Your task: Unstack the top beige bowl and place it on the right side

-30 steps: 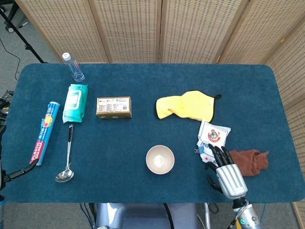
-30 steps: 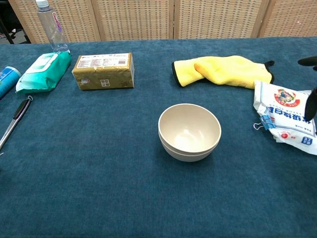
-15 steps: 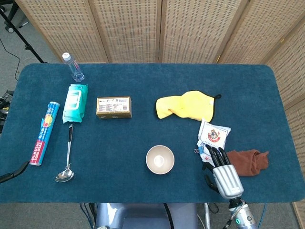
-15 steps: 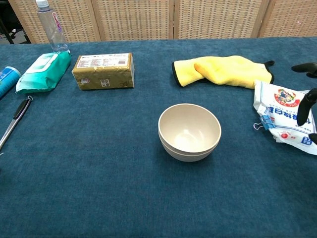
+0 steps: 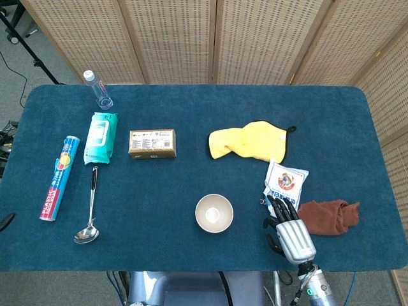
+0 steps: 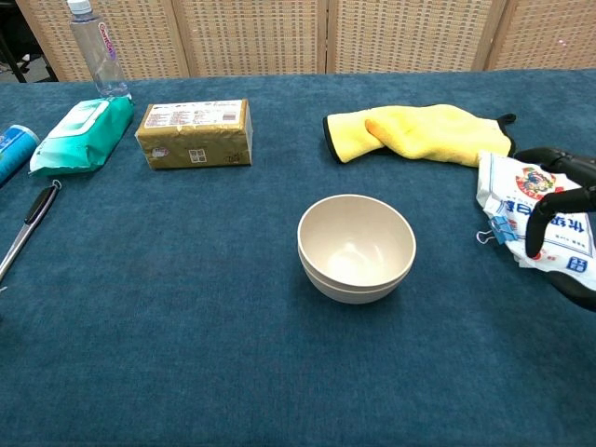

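The right hand (image 5: pixel 288 228) hangs empty, fingers apart and slightly curled, over a white packet (image 5: pixel 286 180) — well right of the stacked beige bowls (image 6: pixel 356 247) on the blue table (image 5: pixel 191 172), before wicker screens (image 5: pixel 210 38).

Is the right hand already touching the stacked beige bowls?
No. In the head view the right hand sits apart from the beige bowls, with bare blue table between them.

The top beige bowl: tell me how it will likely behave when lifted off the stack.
The top beige bowl looks rigid and thin-walled, so probably light. It sits snugly nested, only a narrow rim of the lower bowl showing, so the two may lift together. Its smooth matte rim could slip.
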Motion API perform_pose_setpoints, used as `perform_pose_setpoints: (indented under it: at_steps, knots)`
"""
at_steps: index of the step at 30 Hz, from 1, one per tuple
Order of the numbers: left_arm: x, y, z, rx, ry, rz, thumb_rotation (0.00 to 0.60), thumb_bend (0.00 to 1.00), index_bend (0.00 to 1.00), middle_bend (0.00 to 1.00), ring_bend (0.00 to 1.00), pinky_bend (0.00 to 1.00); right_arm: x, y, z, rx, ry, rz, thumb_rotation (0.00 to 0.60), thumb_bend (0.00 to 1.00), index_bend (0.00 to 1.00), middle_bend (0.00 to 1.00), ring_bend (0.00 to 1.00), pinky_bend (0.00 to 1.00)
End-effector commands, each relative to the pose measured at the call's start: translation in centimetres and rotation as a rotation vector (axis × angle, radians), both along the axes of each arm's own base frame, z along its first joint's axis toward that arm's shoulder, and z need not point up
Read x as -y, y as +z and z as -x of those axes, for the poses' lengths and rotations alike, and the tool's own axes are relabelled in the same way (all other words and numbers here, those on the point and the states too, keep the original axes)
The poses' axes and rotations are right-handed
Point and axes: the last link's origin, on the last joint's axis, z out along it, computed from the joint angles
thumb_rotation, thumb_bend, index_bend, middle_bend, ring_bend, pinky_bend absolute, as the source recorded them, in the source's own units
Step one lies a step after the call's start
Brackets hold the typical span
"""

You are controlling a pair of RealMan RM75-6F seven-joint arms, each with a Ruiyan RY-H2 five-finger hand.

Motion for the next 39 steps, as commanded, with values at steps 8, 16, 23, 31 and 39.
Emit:
perform_pose_setpoints:
  at_steps: [8,16,23,31,39]
  knots:
    - [-0.9,2.9,-1.9,-0.042,-0.043,0.018,0.322,0.10,0.00,0.00,0.00,0.00,1.0,-2.3,-1.3,-0.021,0.015,-0.043,0.600,0.44,0.47,0.00,0.00,0.00]
    - [-0.7,3.4,-2.5,-0.044,-0.053,0.010,0.324,0.10,0.00,0.00,0.00,0.00,1.7,-2.5,-3.1,-0.018,0.052,-0.026,0.600,0.44,0.47,0.00,0.00,0.00]
    - [-0.2,3.9,-3.0,-0.035,-0.061,0.001,0.323,0.10,0.00,0.00,0.00,0.00,1.7,-2.6,-4.9,-0.005,0.081,-0.028,0.600,0.44,0.47,0.00,0.00,0.00]
    - [0.2,4.9,-3.7,-0.048,-0.080,-0.015,0.322,0.10,0.00,0.00,0.00,0.00,2.4,-3.9,-5.5,0.018,0.077,-0.041,0.600,0.44,0.47,0.00,0.00,0.00]
    - [0.5,5.4,-4.1,-0.054,-0.092,-0.020,0.323,0.10,0.00,0.00,0.00,0.00,3.1,-5.3,-6.2,0.026,0.083,-0.050,0.600,0.44,0.47,0.00,0.00,0.00]
